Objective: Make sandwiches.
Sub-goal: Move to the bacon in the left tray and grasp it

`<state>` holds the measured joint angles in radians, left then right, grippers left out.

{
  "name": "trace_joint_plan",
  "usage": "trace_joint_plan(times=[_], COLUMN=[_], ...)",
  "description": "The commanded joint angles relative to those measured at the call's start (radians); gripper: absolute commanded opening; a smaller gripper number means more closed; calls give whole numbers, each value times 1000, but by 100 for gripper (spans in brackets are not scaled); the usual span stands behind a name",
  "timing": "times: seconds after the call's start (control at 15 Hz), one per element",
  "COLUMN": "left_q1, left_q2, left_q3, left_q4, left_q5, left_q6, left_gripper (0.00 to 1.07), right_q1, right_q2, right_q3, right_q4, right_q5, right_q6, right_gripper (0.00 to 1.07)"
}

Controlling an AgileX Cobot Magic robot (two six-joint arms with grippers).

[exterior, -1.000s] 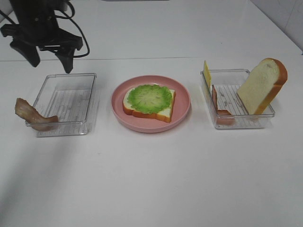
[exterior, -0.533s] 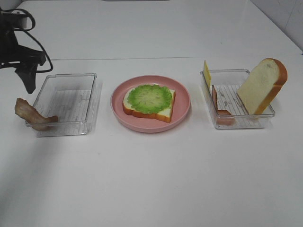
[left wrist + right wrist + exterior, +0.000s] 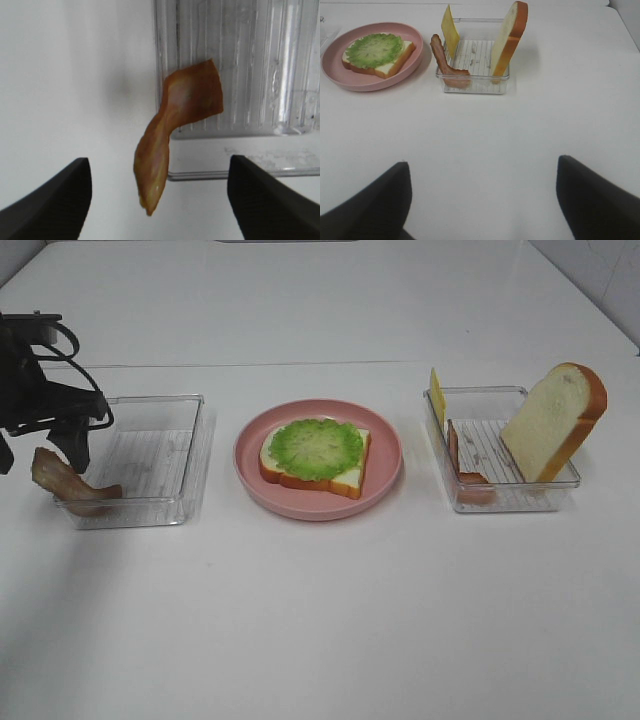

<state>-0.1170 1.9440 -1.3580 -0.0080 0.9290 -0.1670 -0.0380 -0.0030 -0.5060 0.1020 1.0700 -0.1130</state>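
Observation:
A bread slice topped with a green lettuce leaf (image 3: 316,452) lies on the pink plate (image 3: 385,475) at the table's middle. A brown bacon strip (image 3: 62,485) hangs over the left edge of the left clear tray (image 3: 190,455). My left gripper (image 3: 42,455) hovers open just above it, one finger on each side; the wrist view shows the bacon strip (image 3: 175,120) between the spread fingers (image 3: 50,205). The right clear tray (image 3: 510,495) holds an upright bread slice (image 3: 552,420), a yellow cheese slice (image 3: 437,392) and another bacon strip (image 3: 458,455). My right gripper (image 3: 480,200) is open, well short of that tray.
The left tray is bare inside apart from the bacon end on its rim. White table surface stretches in front of the trays and plate. The right arm does not show in the exterior view.
My left arm has swung from behind the left tray out to the left and come down over the bacon strip. Nothing else has moved.

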Motion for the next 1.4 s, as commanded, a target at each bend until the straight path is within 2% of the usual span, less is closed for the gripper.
trace_joint_plan(times=[0.07, 0.27, 0.47, 0.73, 0.87, 0.93, 1.0, 1.13, 1.2, 1.4], left_q1=[2, 2, 2, 2, 2, 2, 2, 2, 2, 2], left_q2=[14, 40, 47, 60, 68, 68, 68, 68, 68, 66], left_q3=[5, 5, 5, 5, 5, 5, 5, 5, 5, 5], left_q4=[-22, -26, -26, -26, -26, -26, -26, -26, -26, -26], left_q5=[-50, -50, -77, -75, -75, -80, -93, -106, -106, -106], left_q6=[-8, -8, -46, -50, -51, -51, -51, -51, -51, -51], left_gripper=[61, 60, 52, 48, 40, 32, 15, 4, 0, 0], right_q1=[-5, -5, -5, -5, -5, -5, -5, -5, -5, -5], right_q2=[-13, -13, -13, -13, -13, -13, -13, -13, -13, -13], right_q3=[3, 3, 3, 3, 3, 3, 3, 3, 3, 3], right_q4=[0, 0, 0, 0, 0, 0, 0, 0, 0, 0], right_q5=[-9, -9, -9, -9, -9, -9, -9, -9, -9, -9], right_q6=[-5, -5, -5, -5, -5, -5, -5, -5, -5, -5], right_gripper=[76, 76, 76, 76, 76, 76, 76, 76, 76, 76])
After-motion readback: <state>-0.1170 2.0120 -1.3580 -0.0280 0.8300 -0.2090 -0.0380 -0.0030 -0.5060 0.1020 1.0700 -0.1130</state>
